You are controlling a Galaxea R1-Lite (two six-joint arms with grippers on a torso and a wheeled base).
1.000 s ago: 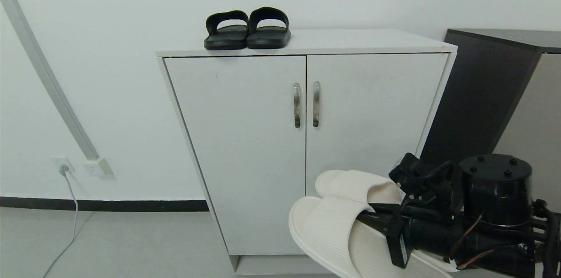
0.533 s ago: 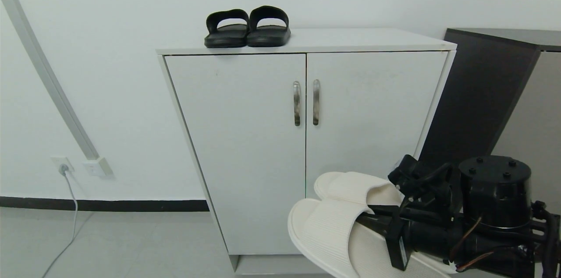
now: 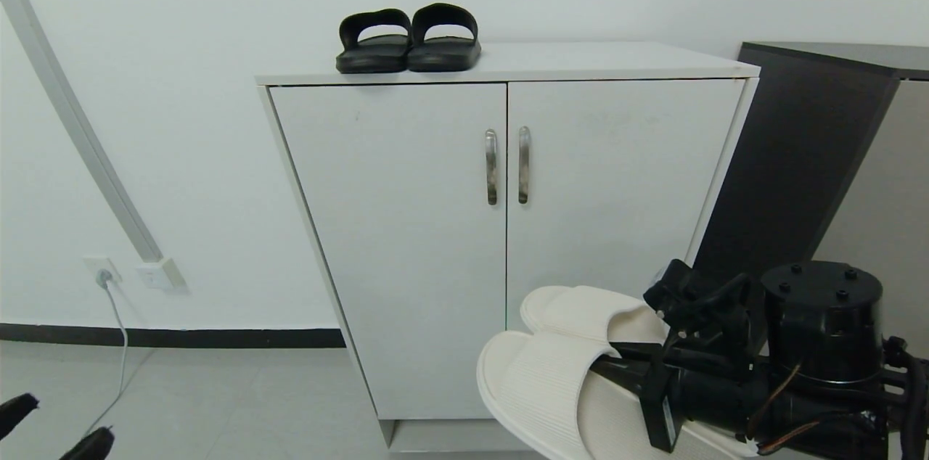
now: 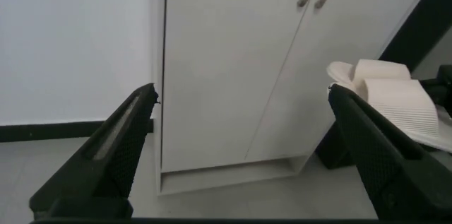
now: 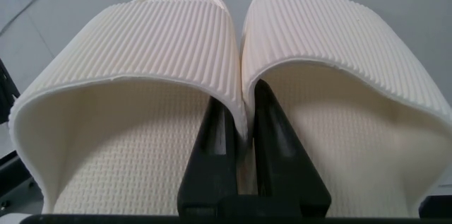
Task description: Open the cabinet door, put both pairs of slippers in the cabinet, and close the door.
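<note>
Right gripper [image 5: 244, 136] pinches the white slippers [image 3: 559, 366] together by their inner walls, low before the closed cabinet [image 3: 406, 228], right-door side. Black slippers [image 3: 408, 43] sit on the cabinet top. Left gripper [image 4: 241, 100], fingers spread wide and probably empty, is left of the cabinet.

A cabinet [image 3: 406, 242] stands against the wall, its two door handles [image 3: 491, 167] side by side at the middle. One pair of slippers [image 3: 408, 43] sits on its top, toward the left end. Low before the right door, the second pair of slippers [image 3: 559, 366] hangs off the floor on the right gripper [image 5: 240, 121], whose fingers clamp the inner straps together. The left gripper [image 3: 56, 422] is low, well left of the cabinet. Another unit [image 3: 798, 155] stands just beside the cabinet's right.
</note>
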